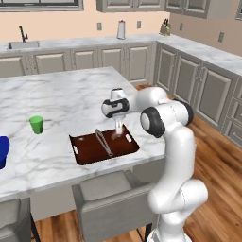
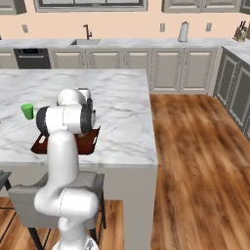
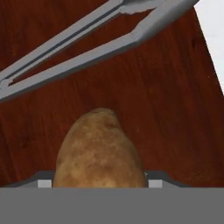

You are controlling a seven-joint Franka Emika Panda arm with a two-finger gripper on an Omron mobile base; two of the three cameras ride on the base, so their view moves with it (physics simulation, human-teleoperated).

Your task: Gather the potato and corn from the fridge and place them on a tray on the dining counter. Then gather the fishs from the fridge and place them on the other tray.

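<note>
My gripper (image 1: 118, 129) reaches down over the right part of the dark brown tray (image 1: 92, 152) on the marbled dining counter (image 1: 56, 99). In the hand view the tan-brown potato (image 3: 99, 151) sits between the fingers of my gripper (image 3: 99, 184), which is shut on it, just above the tray's floor (image 3: 166, 109). A pair of thin metal tongs (image 3: 87, 48) crosses the top of that view. I cannot tell whether the potato touches the tray. A deep blue vessel stands at the picture's left edge. The fridge, corn and fish are out of view.
A green cup (image 1: 36, 125) stands on the counter left of the brown tray. Grey padded stools (image 1: 111, 201) sit along the counter's near edge, below the tray. Cabinets and a sink line the back wall, and wood floor lies to the right.
</note>
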